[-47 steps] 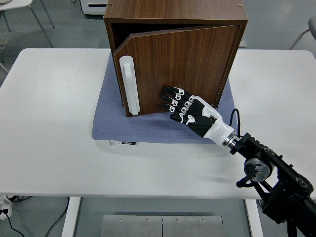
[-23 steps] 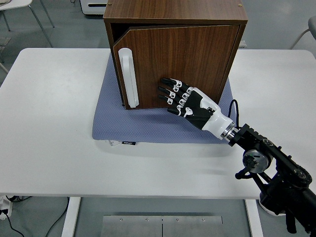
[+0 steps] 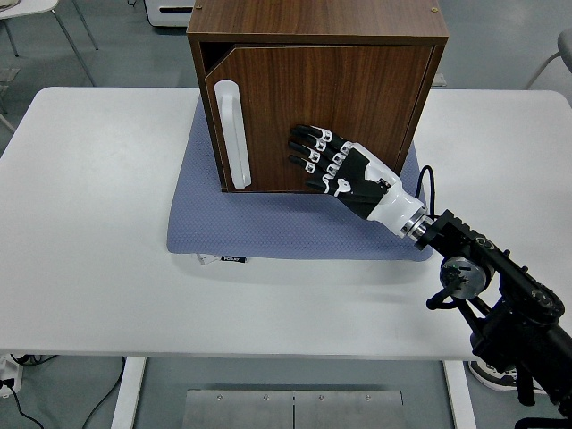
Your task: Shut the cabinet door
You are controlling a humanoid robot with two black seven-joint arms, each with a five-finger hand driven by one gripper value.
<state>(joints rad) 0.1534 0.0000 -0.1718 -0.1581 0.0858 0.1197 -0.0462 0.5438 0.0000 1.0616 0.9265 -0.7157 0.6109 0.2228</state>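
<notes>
1. Swinging inward since the earlier frames, the cabinet door (image 3: 322,116) had gone from well ajar to nearly flush, and my right hand (image 3: 335,170) had travelled up and back with it
2. I saw the hand flat on the door's lower middle, fingers (image 3: 308,147) extended and slightly apart, gripping nothing; the palm side pressed the panel
3. The door lay directly ahead of the hand, away from me; hinges sat on the right side, so the free edge with the white handle (image 3: 232,134) was to the hand's left. The handle's long axis ran upright
4. A thin dark gap was left at the top left corner, so I judged the door not fully seated; a short further push straight back should finish it
5. The wooden cabinet (image 3: 317,22) stood on a blue mat (image 3: 268,228) at the white table (image 3: 89,223) centre-back. The door looked dark walnut grain, smooth
6. My left arm was out of view
</notes>
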